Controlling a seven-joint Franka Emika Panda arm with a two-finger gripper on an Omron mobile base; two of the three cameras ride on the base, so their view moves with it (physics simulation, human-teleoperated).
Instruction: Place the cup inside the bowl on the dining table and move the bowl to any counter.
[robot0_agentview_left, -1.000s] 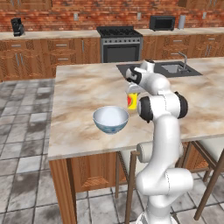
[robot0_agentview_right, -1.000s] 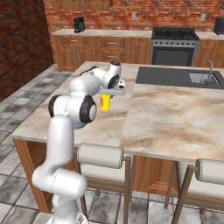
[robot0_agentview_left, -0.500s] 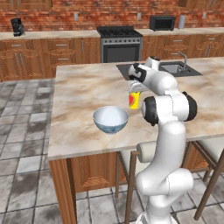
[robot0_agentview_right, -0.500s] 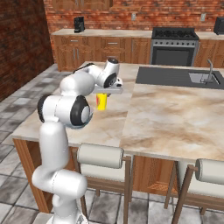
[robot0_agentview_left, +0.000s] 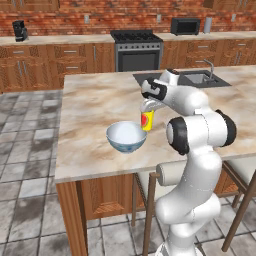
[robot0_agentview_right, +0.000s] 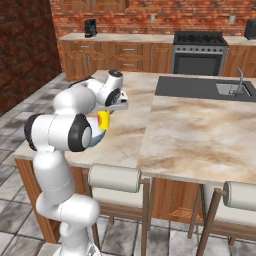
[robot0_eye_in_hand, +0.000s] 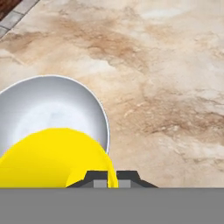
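The yellow cup (robot0_agentview_left: 146, 120) with a red patch hangs in my gripper (robot0_agentview_left: 148, 109), which is shut on its rim. It hovers just above the dining table (robot0_agentview_left: 95, 100), at the right edge of the bowl (robot0_agentview_left: 126, 136), which is white inside and blue-grey outside. In the hand view the cup (robot0_eye_in_hand: 52, 157) overlaps the near side of the bowl (robot0_eye_in_hand: 48, 105), with my gripper (robot0_eye_in_hand: 112, 177) closed at the bottom. From the right base view the cup (robot0_agentview_right: 103, 120) sits below my gripper (robot0_agentview_right: 112, 106), and my arm hides most of the bowl.
A dark inset sink (robot0_agentview_left: 200, 78) lies in the table's far right part. The counter (robot0_agentview_left: 50, 40) runs along the brick wall, with a stove (robot0_agentview_left: 136, 50) and a coffee machine (robot0_agentview_left: 19, 30). Stools (robot0_agentview_right: 114, 177) stand at the table's near side.
My arm has carried the cup a little left and lower, toward the bowl. The elbow has swung. The bowl has stayed put.
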